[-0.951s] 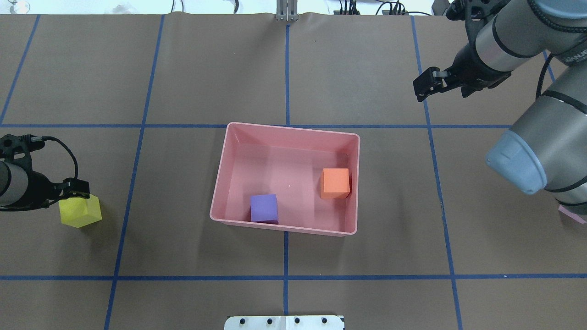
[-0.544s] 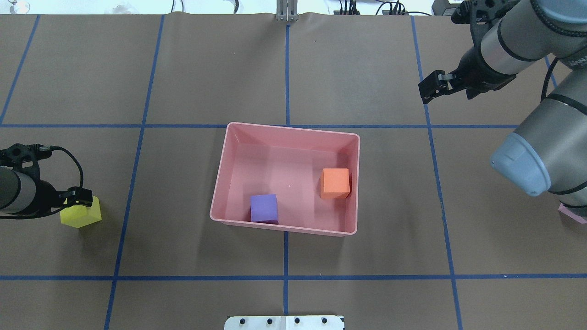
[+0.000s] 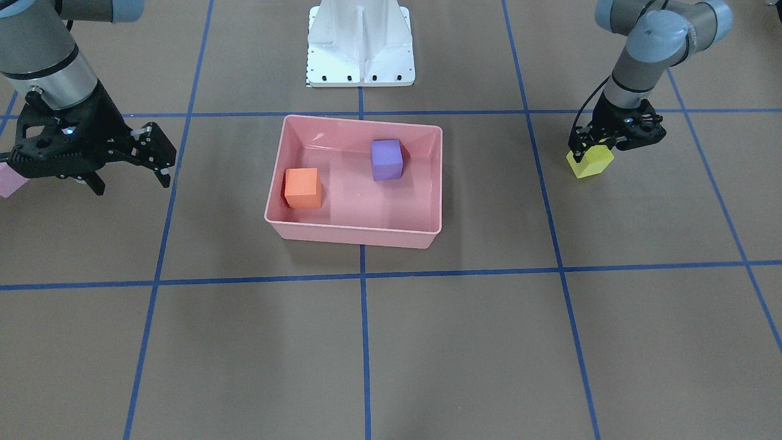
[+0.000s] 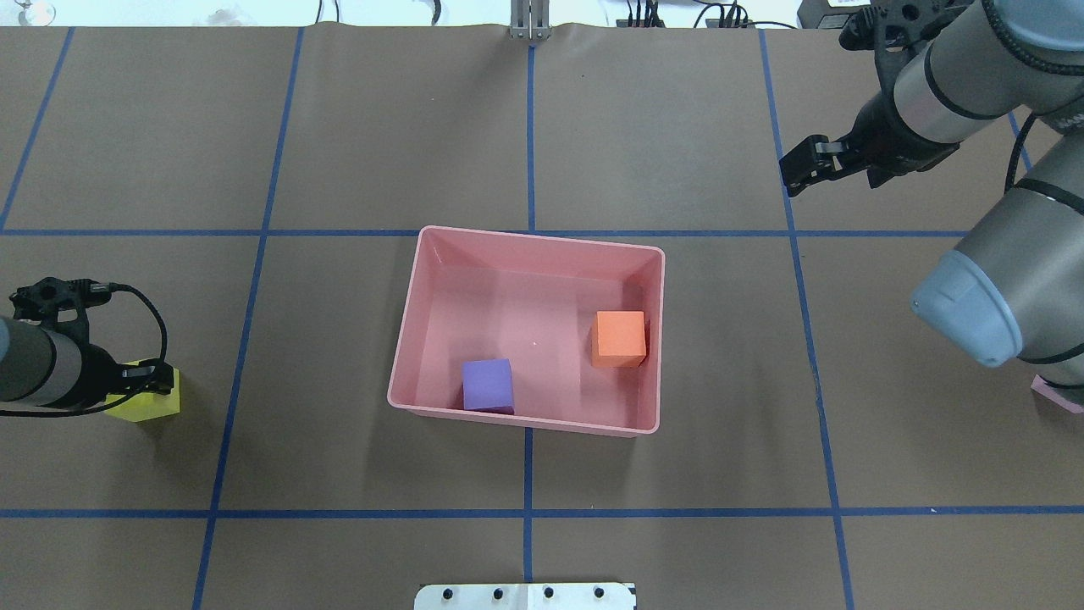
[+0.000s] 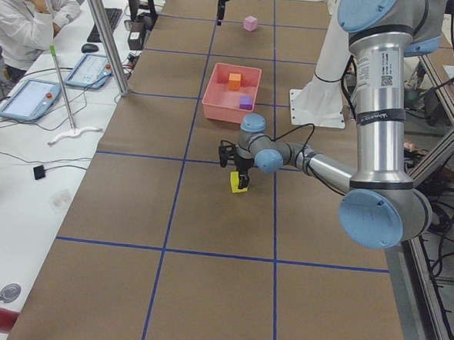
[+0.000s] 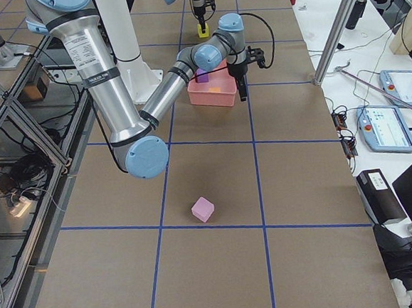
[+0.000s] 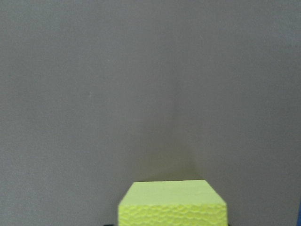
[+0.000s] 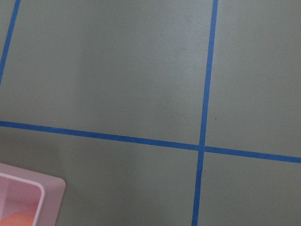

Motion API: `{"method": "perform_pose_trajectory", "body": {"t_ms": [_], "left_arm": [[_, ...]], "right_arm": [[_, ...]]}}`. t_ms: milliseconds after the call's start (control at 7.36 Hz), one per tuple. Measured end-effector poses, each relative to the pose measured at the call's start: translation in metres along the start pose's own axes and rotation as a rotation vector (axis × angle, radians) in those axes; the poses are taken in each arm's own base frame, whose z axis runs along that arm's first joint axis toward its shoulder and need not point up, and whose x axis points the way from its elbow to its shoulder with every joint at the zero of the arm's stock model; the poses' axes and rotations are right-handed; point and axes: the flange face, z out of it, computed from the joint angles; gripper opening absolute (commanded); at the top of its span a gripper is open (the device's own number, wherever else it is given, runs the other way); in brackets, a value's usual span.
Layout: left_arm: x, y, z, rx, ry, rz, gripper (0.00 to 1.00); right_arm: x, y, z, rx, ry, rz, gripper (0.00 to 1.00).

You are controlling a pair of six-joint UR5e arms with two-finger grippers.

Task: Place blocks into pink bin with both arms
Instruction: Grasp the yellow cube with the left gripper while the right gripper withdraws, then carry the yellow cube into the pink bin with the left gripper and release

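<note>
The pink bin (image 4: 542, 238) sits mid-table and also shows in the front view (image 3: 354, 233). An orange block (image 4: 619, 337) and a purple block (image 4: 489, 385) lie inside it. The yellow-green block (image 4: 157, 407) rests on the table at the left. My left gripper (image 4: 146, 383) is low over it, its fingers straddling the block's top (image 3: 589, 164); the jaws look open. The block fills the bottom of the left wrist view (image 7: 171, 203). My right gripper (image 4: 794, 168) hangs open and empty at the far right (image 3: 160, 156). The light pink block (image 6: 202, 209) lies on the table at the right, half hidden from overhead (image 4: 1055, 395).
The white pedestal base (image 3: 360, 43) stands behind the bin. Blue tape lines grid the brown table. A side bench with tablets (image 5: 31, 100) and a seated person (image 5: 24, 15) runs along the far table edge. The bin's corner (image 8: 28, 197) shows in the right wrist view.
My left gripper has come down over the yellow-green block and covers more of it. My right gripper has drifted a little to the right, away from the bin.
</note>
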Motion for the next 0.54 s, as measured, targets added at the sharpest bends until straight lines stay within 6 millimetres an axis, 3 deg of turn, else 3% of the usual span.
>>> {"method": "perform_pose_trajectory", "body": {"t_ms": [136,408,544], "left_arm": [[0.007,0.002,-0.01,0.001,0.021,0.01,0.2],[0.035,-0.003,-0.062,-0.016,0.08,0.009,0.2],[0.071,-0.013,-0.094,-0.016,0.094,0.008,0.2]], "right_arm": [[0.002,0.0,0.001,-0.001,0.002,-0.001,1.0],[0.018,0.0,0.002,-0.005,0.017,-0.028,1.0],[0.034,0.0,0.003,-0.008,0.029,-0.047,1.0]]}}
